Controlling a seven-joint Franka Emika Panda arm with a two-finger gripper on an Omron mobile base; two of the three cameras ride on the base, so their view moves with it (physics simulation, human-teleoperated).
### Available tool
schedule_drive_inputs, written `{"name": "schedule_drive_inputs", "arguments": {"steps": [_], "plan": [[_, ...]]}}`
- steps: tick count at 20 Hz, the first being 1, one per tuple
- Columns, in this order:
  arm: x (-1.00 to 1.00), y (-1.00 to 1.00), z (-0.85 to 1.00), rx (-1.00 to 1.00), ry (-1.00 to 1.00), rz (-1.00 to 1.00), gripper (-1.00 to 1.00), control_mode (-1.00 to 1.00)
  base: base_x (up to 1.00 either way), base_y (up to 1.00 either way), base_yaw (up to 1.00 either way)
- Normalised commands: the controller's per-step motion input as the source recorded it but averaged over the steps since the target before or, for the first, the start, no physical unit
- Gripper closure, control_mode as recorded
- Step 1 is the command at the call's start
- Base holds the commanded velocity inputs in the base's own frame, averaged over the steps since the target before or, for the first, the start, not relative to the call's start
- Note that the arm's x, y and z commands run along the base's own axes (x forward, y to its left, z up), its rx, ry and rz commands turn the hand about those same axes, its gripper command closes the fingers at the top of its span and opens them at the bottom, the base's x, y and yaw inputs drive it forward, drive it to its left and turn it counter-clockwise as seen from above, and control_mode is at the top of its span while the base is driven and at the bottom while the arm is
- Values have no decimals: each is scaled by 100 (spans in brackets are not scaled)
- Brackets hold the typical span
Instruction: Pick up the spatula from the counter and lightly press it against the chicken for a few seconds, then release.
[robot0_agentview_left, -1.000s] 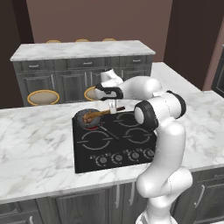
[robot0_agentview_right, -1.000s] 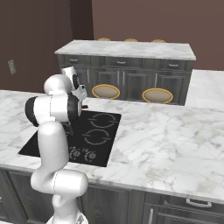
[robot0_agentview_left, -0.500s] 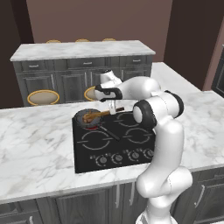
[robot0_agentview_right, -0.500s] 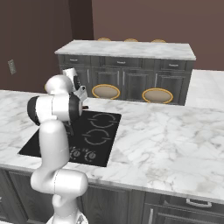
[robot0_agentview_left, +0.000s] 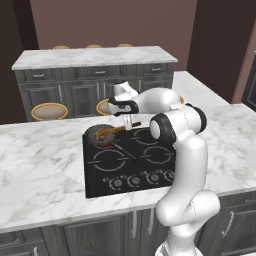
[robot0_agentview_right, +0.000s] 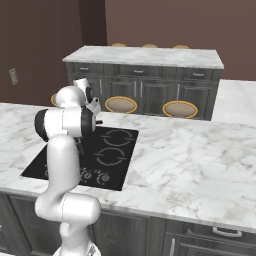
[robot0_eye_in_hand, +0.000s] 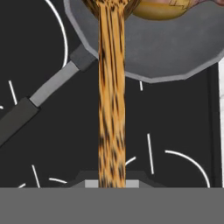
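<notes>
White marble counter (robot0_agentview_left: 40, 165) carries black cooktop (robot0_agentview_left: 150, 161); grey pan (robot0_eye_in_hand: 175, 52) on rear-left burner.

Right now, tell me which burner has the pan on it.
The far-left burner, glowing red beneath the pan; the other three are dark and carry no pan.

The spatula (robot0_eye_in_hand: 111, 87) is orange-brown wood with dark, streaky grain. On the black cooktop (robot0_agentview_left: 105, 172), marked with thin white rings and dashes, the pan (robot0_eye_in_hand: 175, 48) is plain grey and the chicken (robot0_eye_in_hand: 159, 9) golden yellow. Around the cooktop, the worktop (robot0_agentview_left: 40, 165) is white marble veined grey.
</notes>
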Motion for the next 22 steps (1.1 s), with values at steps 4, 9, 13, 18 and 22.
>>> {"name": "schedule_drive_inputs", "arguments": {"steps": [4,9,13,18,22], "plan": [[27,0,-10,0,0,1,100,-100,0,0,0],[22,0,-2,0,0,0,100,-100,0,0,0],[16,1,-5,0,0,0,100,-100,0,0,0],[3,2,-13,-1,0,0,100,-100,0,0,0],[0,0,-24,-2,2,0,100,-100,0,0,0]]}}
